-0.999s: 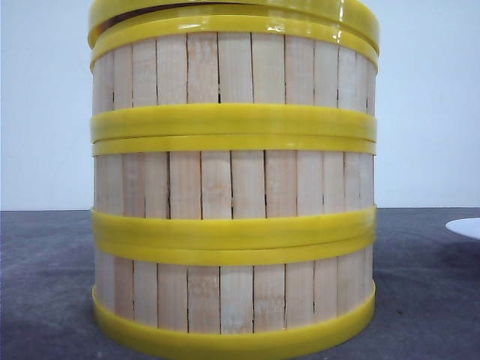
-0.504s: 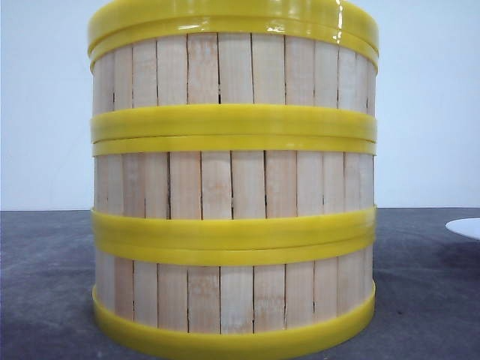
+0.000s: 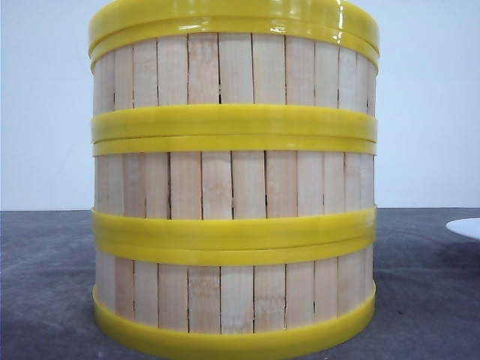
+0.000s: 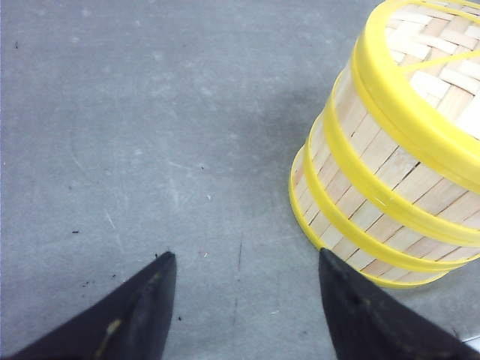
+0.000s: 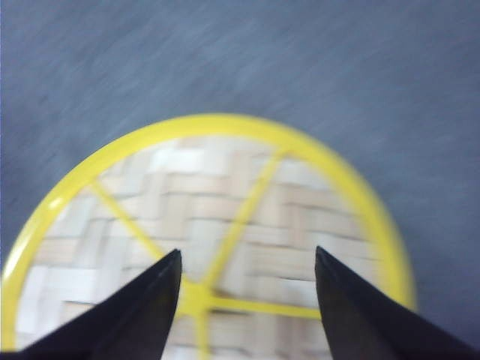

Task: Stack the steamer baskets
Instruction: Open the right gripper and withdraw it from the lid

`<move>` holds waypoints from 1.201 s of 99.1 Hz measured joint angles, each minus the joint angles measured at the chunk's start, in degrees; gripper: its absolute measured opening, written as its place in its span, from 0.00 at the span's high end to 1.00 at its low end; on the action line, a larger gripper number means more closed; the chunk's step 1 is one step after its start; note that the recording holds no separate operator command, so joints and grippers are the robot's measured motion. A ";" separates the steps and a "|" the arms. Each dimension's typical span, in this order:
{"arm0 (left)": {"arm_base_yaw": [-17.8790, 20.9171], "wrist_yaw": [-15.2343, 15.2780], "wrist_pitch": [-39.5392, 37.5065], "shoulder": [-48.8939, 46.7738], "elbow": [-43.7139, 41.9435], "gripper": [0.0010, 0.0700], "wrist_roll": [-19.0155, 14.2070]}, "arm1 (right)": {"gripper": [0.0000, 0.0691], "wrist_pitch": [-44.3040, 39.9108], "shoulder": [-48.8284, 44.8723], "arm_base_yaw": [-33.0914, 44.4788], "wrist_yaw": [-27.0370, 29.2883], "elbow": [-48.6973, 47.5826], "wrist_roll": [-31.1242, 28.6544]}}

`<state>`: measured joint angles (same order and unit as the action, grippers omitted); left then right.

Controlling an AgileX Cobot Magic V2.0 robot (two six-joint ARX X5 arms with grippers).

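- While three steamer baskets [image 3: 232,187] stand stacked on the table [image 4: 150,135], one plate [image 3: 466,226] edges in.
- Only wrist views show grippers: left gripper [image 4: 244,259] and right gripper [image 5: 247,255], both spread wide, empty.

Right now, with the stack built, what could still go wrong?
1. The right hand hangs open over the stack of steamer baskets; a low sideways retreat might clip the top rim and shift the top basket.
2. The left hand is open beside the stack's base; a swing toward it could nudge the stack.
3. The white plate lies on the right, possibly in a retreat path.
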<state>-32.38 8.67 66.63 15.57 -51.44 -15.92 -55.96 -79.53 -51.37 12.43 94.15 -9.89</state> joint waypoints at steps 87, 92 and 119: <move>0.00 0.00 -13.40 0.00 2.97 0.50 0.02 | 0.50 -10.69 39.19 -5.57 23.39 -21.35 -8.87; 0.00 0.00 -13.44 0.00 2.99 0.50 0.02 | 0.50 -10.75 40.87 -5.57 23.37 -23.58 -9.92; 0.00 0.00 -13.75 0.00 2.99 0.53 0.04 | 0.55 -10.69 43.36 -5.57 23.39 -25.53 -11.63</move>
<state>-32.38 8.67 52.88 15.57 -48.45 -15.88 -66.65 -36.16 -56.95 35.81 68.62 -21.52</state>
